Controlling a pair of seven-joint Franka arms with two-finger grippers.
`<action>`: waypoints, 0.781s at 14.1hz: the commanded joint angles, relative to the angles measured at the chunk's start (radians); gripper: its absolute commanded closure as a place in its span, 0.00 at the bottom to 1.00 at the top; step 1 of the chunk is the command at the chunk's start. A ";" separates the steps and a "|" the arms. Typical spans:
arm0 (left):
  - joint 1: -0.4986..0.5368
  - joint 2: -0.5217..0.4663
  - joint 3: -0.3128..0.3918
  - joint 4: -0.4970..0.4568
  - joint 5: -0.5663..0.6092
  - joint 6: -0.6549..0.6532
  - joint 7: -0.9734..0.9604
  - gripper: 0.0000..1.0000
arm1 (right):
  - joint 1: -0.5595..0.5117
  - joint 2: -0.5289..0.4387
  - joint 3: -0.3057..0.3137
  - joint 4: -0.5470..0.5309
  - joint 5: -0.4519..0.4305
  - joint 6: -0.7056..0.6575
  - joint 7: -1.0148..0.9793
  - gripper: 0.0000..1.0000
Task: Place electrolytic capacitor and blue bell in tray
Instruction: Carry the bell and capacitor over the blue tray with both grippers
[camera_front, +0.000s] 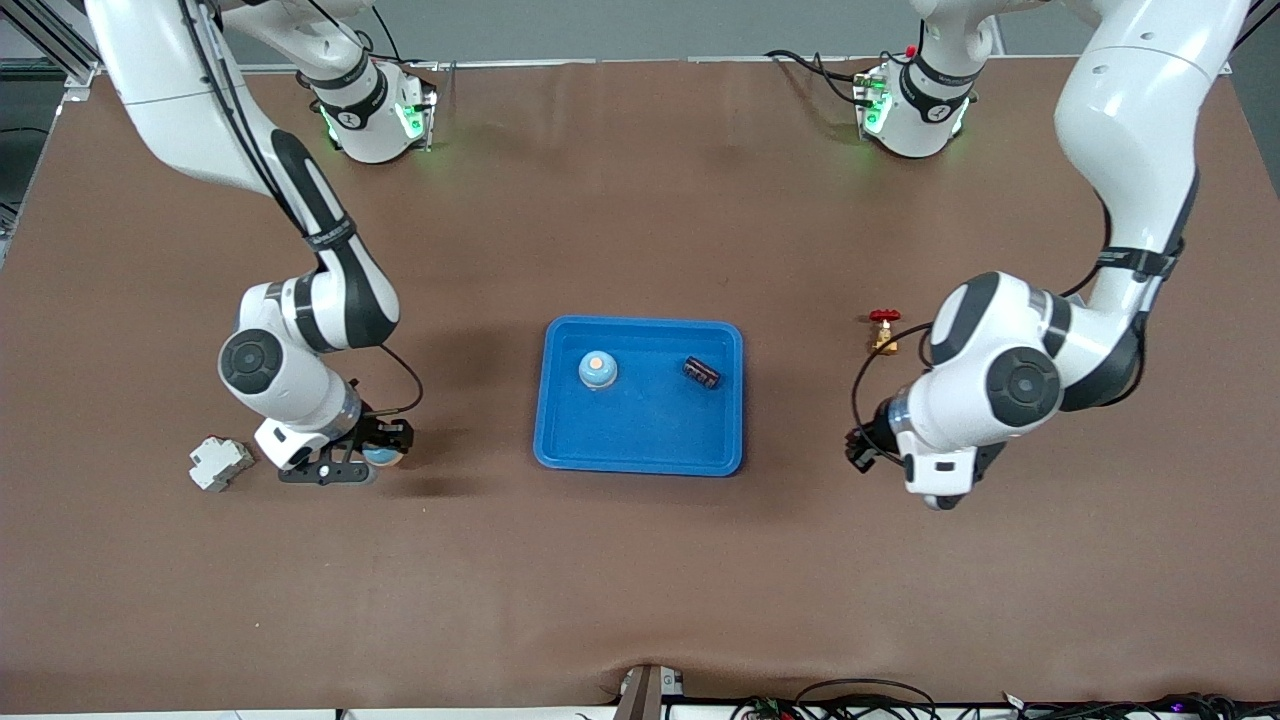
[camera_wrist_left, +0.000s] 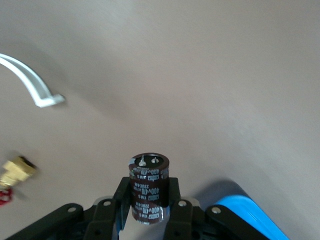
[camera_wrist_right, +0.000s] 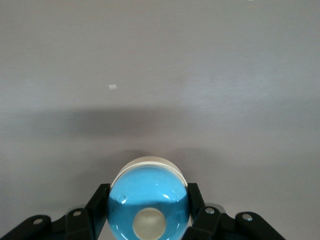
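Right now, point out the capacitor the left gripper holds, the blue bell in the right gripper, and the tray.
electrolytic capacitor (camera_wrist_left: 148, 187): left wrist view, on its printed brown sleeve.
blue bell (camera_wrist_right: 148, 200): right wrist view, on its blue dome above the button.
tray (camera_front: 640, 425): front view, on its bare blue floor.

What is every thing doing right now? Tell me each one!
Tray: on the table, holding one bell and one capacitor.
Bell in tray: upright, loose.
Capacitor in tray: lying on its side.
Second bell: gripped by right gripper, outside tray.
Second capacitor: gripped by left gripper, outside tray.
Red-handled valve: standing, untouched.
White breaker: untouched.
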 joint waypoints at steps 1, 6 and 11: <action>-0.063 0.031 0.004 0.030 -0.011 0.052 -0.046 1.00 | 0.094 -0.014 -0.004 0.029 -0.002 -0.051 0.185 1.00; -0.149 0.069 0.006 0.030 -0.009 0.161 -0.184 1.00 | 0.224 -0.005 -0.005 0.118 -0.004 -0.113 0.460 1.00; -0.230 0.129 0.015 0.028 0.000 0.258 -0.334 1.00 | 0.324 0.043 -0.008 0.178 -0.019 -0.111 0.648 1.00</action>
